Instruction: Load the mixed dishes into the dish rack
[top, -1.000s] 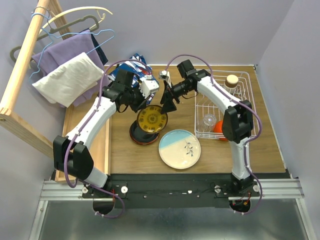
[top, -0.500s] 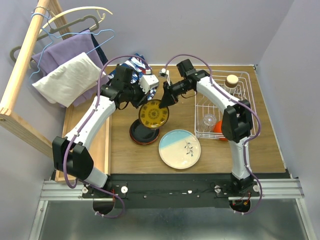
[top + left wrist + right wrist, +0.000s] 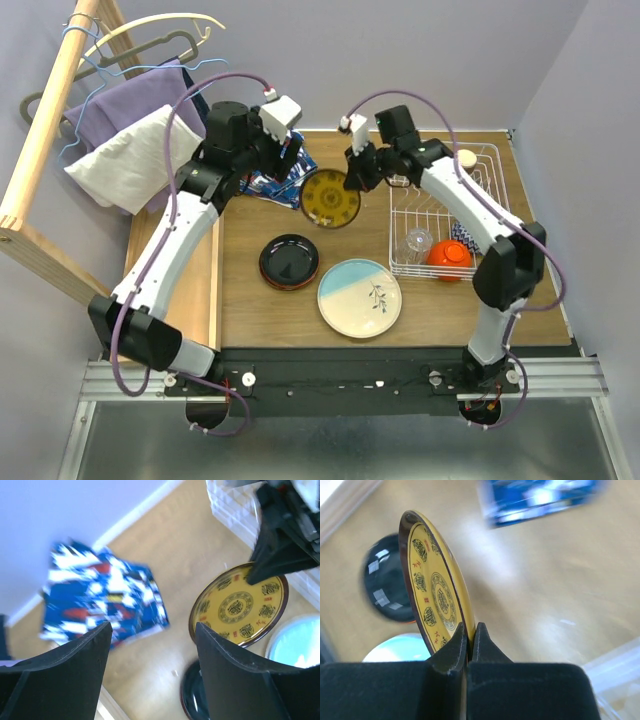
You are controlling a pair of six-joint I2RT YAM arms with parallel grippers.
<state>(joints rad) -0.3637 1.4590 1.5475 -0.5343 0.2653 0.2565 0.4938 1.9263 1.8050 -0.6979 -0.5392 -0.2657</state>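
Wooden counter [image 3: 250, 320], lilac walls. Right pincer [image 3: 470, 627] pinching the rim of the dark red-yellow plate [image 3: 331, 198], which is held face up above the counter, just left of the dish rack [image 3: 485, 150]. Left pincer [image 3: 152, 628] spread, empty, near the patterned cloth [image 3: 100, 600]. Pale plate [image 3: 359, 298] and dark bowl [image 3: 289, 262] lie flat on the counter.

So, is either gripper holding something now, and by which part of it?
The right gripper pinches the yellow patterned plate at its rim, with the plate facing up. The left gripper is open and holds nothing.
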